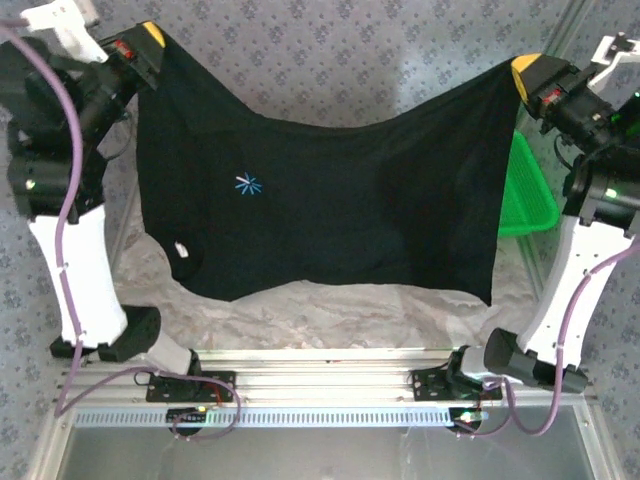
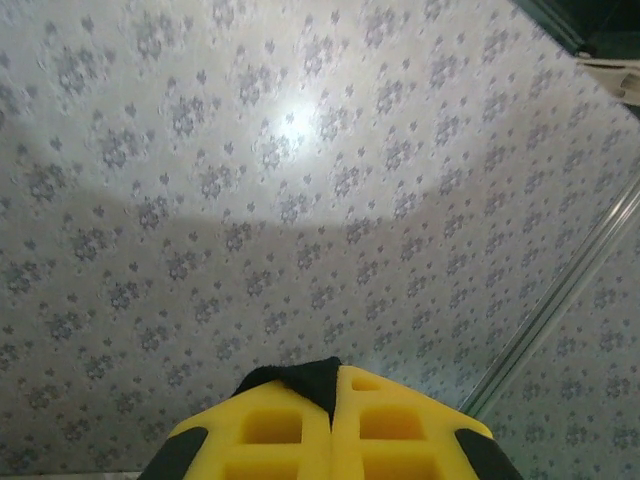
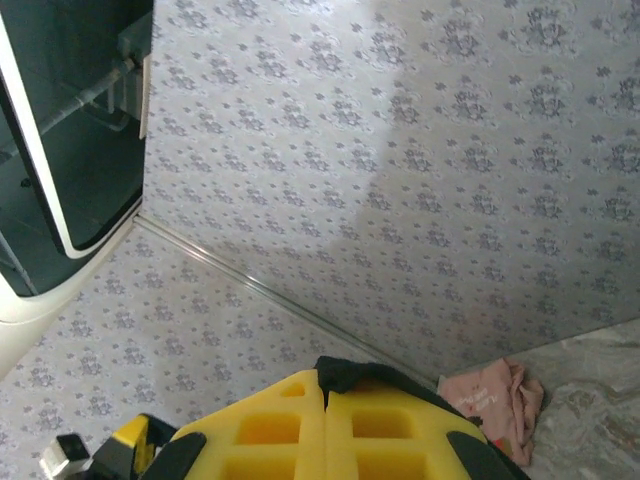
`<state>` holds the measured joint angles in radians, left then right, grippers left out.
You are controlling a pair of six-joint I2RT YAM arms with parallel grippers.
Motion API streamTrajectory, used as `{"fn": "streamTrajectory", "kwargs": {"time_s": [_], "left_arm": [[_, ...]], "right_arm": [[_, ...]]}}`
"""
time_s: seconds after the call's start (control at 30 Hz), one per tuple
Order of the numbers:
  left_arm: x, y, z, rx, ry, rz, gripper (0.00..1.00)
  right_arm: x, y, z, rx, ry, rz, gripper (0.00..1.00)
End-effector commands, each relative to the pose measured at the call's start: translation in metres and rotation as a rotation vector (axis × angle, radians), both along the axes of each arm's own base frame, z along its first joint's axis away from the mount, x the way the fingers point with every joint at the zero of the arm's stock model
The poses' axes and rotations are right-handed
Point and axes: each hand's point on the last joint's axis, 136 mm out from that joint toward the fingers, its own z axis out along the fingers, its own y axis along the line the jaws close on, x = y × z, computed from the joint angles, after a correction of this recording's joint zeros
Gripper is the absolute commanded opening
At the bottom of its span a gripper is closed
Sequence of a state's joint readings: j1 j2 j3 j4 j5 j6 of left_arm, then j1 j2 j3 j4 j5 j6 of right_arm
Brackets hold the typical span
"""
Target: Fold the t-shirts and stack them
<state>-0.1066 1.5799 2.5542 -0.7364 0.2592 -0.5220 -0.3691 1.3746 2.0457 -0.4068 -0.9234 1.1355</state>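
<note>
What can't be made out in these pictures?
Top view: the black t-shirt, stretched out, hides the table beneath it and part of the green basket.
Top view: the white mark on the black t-shirt is too small to identify.
Right wrist view: the pink t-shirt lies crumpled, partly behind the right end effector; any print is unreadable.

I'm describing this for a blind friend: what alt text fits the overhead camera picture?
A large black t-shirt hangs stretched wide between the robot's left claw and right claw, each shut on one corner. A green basket shows at the right, partly behind the shirt.
</note>
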Motion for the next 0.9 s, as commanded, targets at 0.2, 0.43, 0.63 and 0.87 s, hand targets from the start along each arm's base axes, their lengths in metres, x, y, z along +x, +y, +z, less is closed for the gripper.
{"fn": "streamTrajectory", "kwargs": {"time_s": [0.2,0.43,0.63,0.87], "left_arm": [[0.065,-0.016,0.031,-0.163,-0.131,-0.178,0.00],[0.103,0.013,0.050,-0.345,-0.246,-0.221,0.00],[0.087,0.040,0.076,-0.352,-0.380,-0.165,0.00],[0.063,0.047,0.092,-0.234,-0.488,-0.144,0.00]], "right_arm": [[0.092,-0.018,-0.029,-0.043,0.017,-0.017,0.00],[0.152,-0.029,-0.009,-0.002,-0.087,-0.011,0.00],[0.161,-0.042,0.041,0.059,-0.278,-0.021,0.00],[0.163,-0.069,0.041,0.057,-0.305,-0.065,0.00]]}}
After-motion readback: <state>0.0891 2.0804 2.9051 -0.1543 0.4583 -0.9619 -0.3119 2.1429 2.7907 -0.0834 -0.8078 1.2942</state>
